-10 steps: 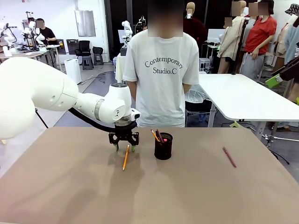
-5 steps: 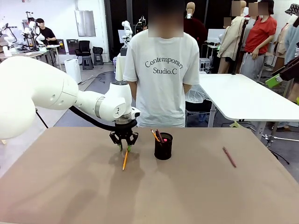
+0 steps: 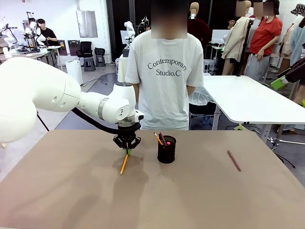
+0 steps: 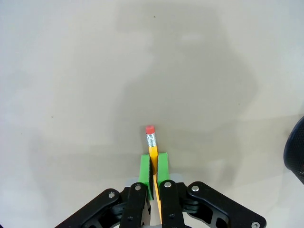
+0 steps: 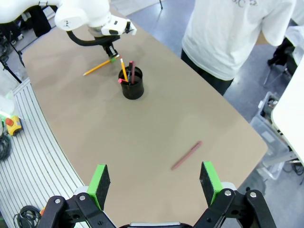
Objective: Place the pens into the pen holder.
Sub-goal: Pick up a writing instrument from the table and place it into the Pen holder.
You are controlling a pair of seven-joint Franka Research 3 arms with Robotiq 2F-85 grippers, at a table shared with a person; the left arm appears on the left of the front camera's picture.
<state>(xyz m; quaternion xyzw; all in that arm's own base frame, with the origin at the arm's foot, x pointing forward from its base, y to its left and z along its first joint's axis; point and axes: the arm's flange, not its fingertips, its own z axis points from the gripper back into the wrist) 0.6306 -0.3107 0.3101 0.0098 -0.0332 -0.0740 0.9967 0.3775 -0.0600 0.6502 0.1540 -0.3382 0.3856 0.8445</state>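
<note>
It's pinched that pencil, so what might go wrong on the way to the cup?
The left tool grips the pencil near its eraser end, so the long free part may swing or slip when lifted. The pen holder already holds another leaning pencil and a dark pen that the pencil might bump, perhaps tipping it.

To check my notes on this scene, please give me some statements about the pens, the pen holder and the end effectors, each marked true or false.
1. The left end effector is shut on the yellow pencil. True.
2. The pen holder is empty. False: a second pencil and a dark pen stand in it.
3. A maroon pen lies on the table, to the right of the pen holder. True.
4. The right end effector holds that pen. False: it is open and holds nothing.
</note>
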